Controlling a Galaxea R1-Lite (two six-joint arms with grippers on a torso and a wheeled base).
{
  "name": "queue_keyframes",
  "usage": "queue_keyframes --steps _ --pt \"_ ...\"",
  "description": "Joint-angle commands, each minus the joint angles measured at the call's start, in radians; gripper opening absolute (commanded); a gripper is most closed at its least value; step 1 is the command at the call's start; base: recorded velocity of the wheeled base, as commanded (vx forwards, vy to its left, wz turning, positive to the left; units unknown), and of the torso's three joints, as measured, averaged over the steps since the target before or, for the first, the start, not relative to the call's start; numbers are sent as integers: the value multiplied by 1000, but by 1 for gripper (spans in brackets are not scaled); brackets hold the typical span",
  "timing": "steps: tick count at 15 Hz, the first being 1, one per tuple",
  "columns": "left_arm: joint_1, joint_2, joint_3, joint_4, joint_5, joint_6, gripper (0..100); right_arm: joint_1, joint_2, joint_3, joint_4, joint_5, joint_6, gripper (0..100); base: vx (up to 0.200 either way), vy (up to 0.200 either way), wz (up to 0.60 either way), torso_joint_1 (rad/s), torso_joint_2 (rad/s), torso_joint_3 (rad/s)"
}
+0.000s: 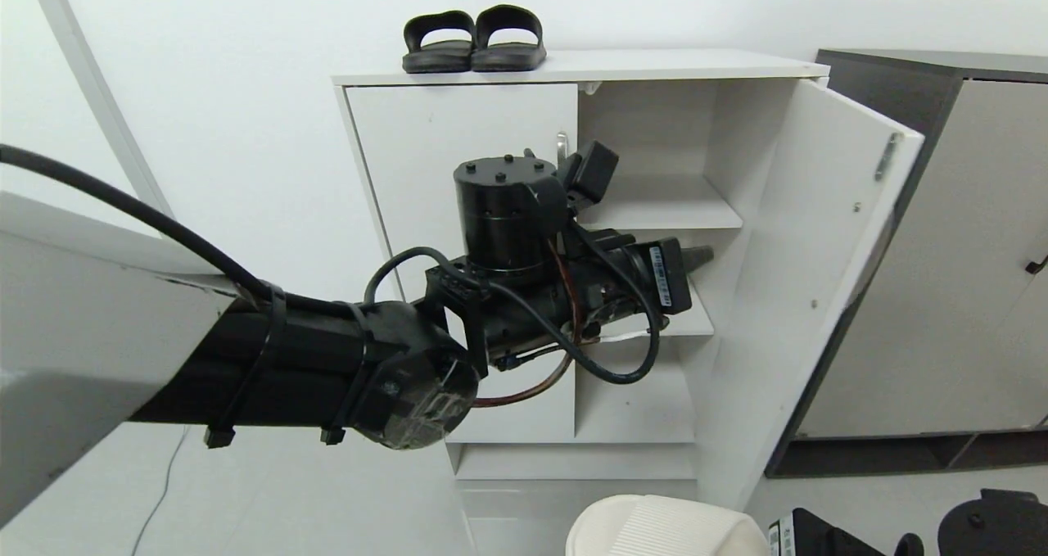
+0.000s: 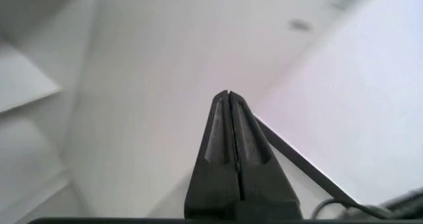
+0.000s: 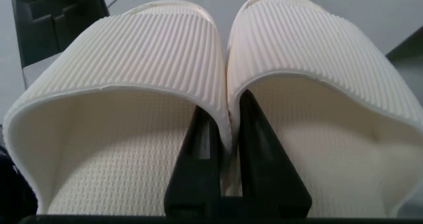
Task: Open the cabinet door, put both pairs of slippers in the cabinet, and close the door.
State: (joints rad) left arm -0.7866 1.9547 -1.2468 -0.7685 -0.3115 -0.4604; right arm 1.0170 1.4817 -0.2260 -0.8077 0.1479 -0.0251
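Note:
The white cabinet has its right door swung open, baring its shelves; the left door is closed. A pair of black slippers rests on the cabinet top. My left gripper is shut and empty, its tip in front of the open compartment, pointing at the open door; its fingers are pressed together. My right gripper is shut on a pair of cream ribbed slippers, pinching their two inner walls together. That pair is low in front of the cabinet.
A grey cabinet stands right of the white one, close behind the open door. A white wall lies to the left. My left arm spans the space in front of the closed left door.

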Motion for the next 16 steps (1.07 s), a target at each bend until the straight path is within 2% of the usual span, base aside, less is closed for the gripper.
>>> queue_keyframes --steps 1,3,7,8,9,11,12,13,14,15,16 --pt "26 -10 13 0 5 34 0 -5 23 -1 -2 -1 1 0 0 0 0 0 0 0" --pt "61 -63 75 -2 9 89 0 -41 40 -10 -4 -1 1 0 0 0 0 0 0 0" --pt "147 -273 241 6 11 95 0 -87 55 -47 -4 -14 2 0 0 0 0 0 0 0" --pt "171 -344 311 18 12 103 0 -98 61 -58 -4 -45 4 0 0 0 0 0 0 0" --pt "222 -508 446 72 12 141 0 -133 100 -121 -4 -128 27 0 0 0 0 0 0 0" --pt "274 -720 555 176 29 163 0 -169 170 -222 -4 -248 132 0 0 0 0 0 0 0" --pt "299 -855 610 282 80 190 0 -172 213 -283 -4 -335 203 0 0 0 0 0 0 0" --pt "306 -984 656 391 157 246 0 -176 247 -325 -4 -410 226 0 0 0 0 0 0 0" --pt "308 -1025 673 426 181 267 0 -178 258 -334 -2 -432 226 0 0 0 0 0 0 0" --pt "310 -1198 727 546 278 345 0 -179 299 -363 -4 -519 226 0 0 0 0 0 0 0" --pt "310 -1271 751 594 319 384 0 -184 316 -381 -4 -554 228 0 0 0 0 0 0 0"
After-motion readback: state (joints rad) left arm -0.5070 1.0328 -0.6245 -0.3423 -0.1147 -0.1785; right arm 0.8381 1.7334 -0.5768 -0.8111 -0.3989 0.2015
